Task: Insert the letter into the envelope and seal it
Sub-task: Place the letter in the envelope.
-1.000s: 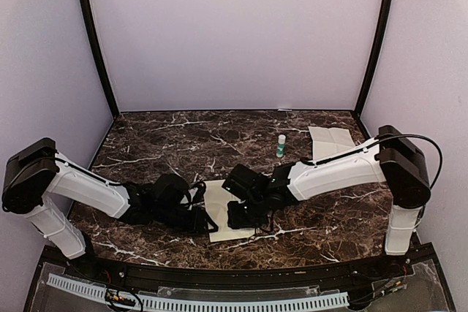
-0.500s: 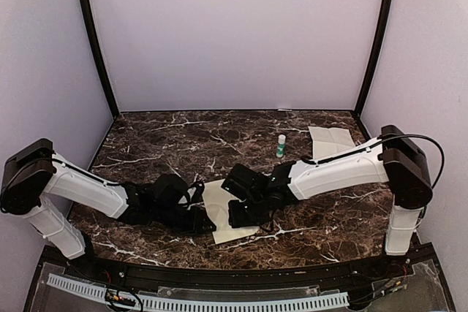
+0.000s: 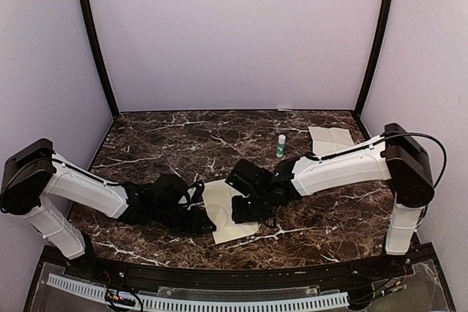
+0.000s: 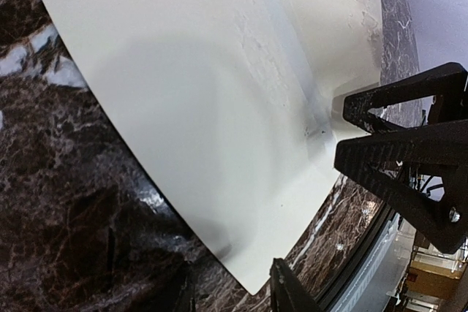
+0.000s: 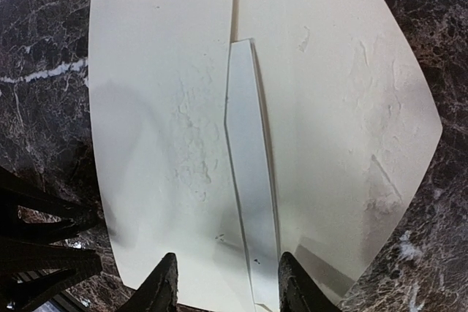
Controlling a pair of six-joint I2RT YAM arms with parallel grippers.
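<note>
The envelope (image 3: 225,229) lies flat at the front centre of the table, cream, with its flap (image 5: 248,166) raised along the middle. It fills the left wrist view (image 4: 183,107) and the right wrist view (image 5: 161,71). My right gripper (image 3: 246,212) (image 5: 227,268) is open, low over the envelope's right side, its fingers either side of the flap. My left gripper (image 3: 204,220) (image 4: 230,281) is open at the envelope's near left corner, which lies between its fingers. The letter (image 3: 330,142), a creased cream sheet, lies at the back right, away from both grippers.
A small bottle with a white cap (image 3: 281,145) stands upright behind the right arm, left of the letter. Purple walls close the back and sides of the dark marble table (image 3: 161,144). The black front rail (image 3: 241,277) runs along the near edge.
My right gripper has shifted slightly to the right over the envelope. The left gripper and the envelope have hardly moved.
</note>
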